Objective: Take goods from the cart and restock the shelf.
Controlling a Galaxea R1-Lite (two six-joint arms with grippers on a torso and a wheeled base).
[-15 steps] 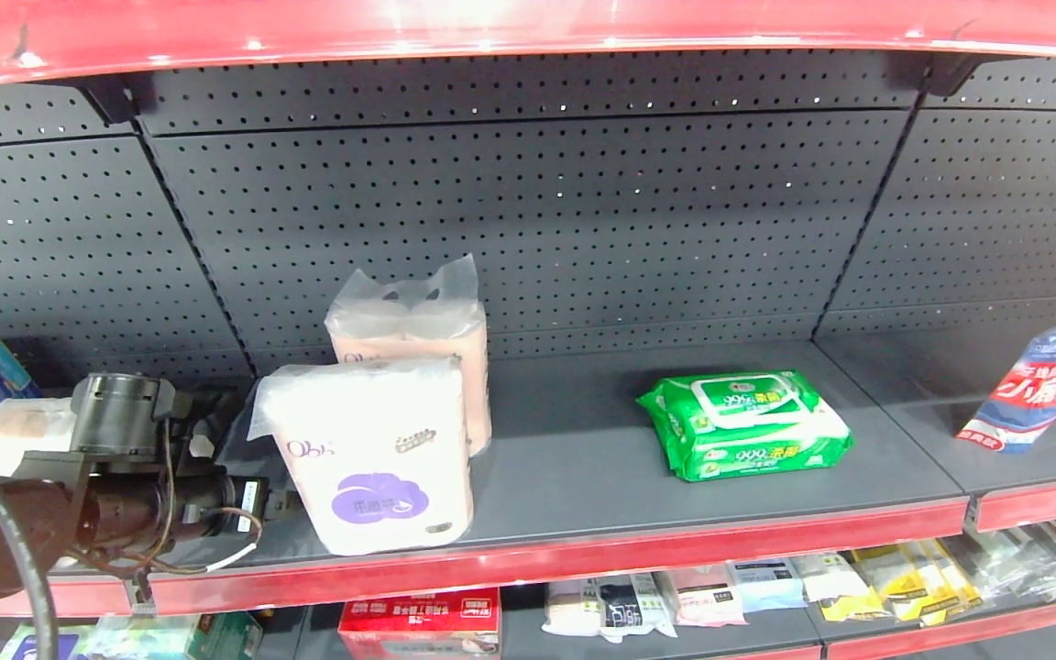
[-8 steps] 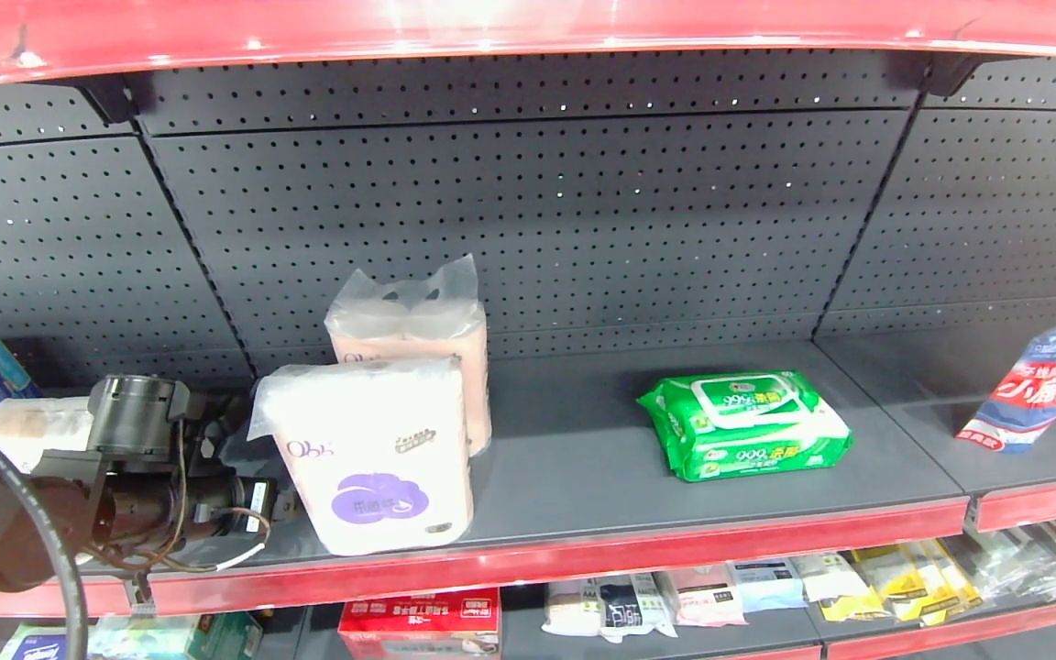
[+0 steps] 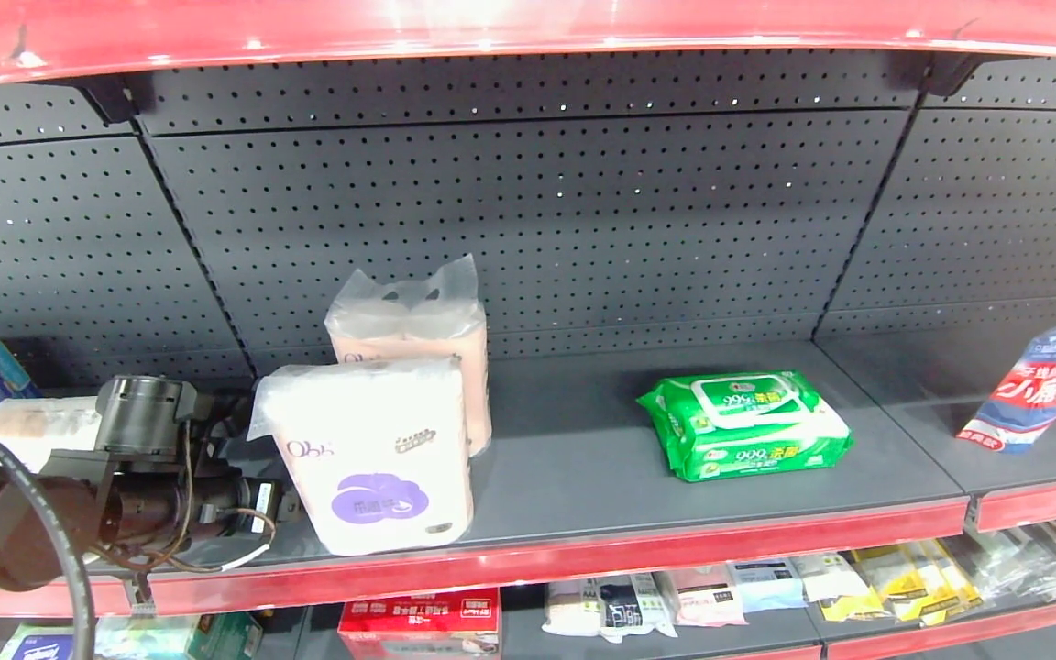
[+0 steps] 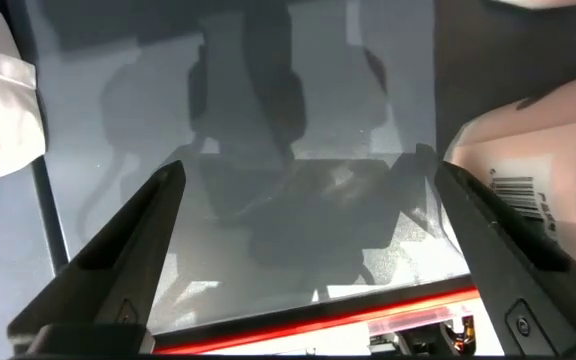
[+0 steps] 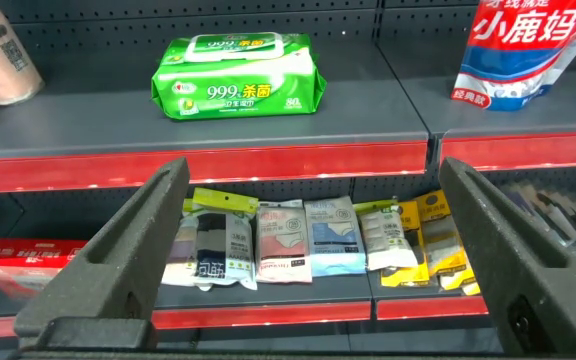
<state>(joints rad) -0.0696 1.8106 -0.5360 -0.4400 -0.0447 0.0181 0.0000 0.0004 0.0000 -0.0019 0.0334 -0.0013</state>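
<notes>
Toilet-roll pack (image 3: pixel 372 454), white with a purple cloud mark, stands upright at the front edge of the grey shelf (image 3: pixel 583 477). Directly behind it stands a pink roll pack (image 3: pixel 413 348). The left gripper (image 4: pixel 308 175) hangs just left of the white pack, low over the shelf board, its jaws spread wide with nothing between them. Well to the right of the white pack a green wet-wipes pack (image 3: pixel 745 423) lies flat, and farther right a blue and red bag (image 3: pixel 1041 385) leans. The right gripper (image 5: pixel 313 170), equally wide apart and empty, is right of the white pack and lower, before small packets (image 5: pixel 298 240) on the shelf beneath.
</notes>
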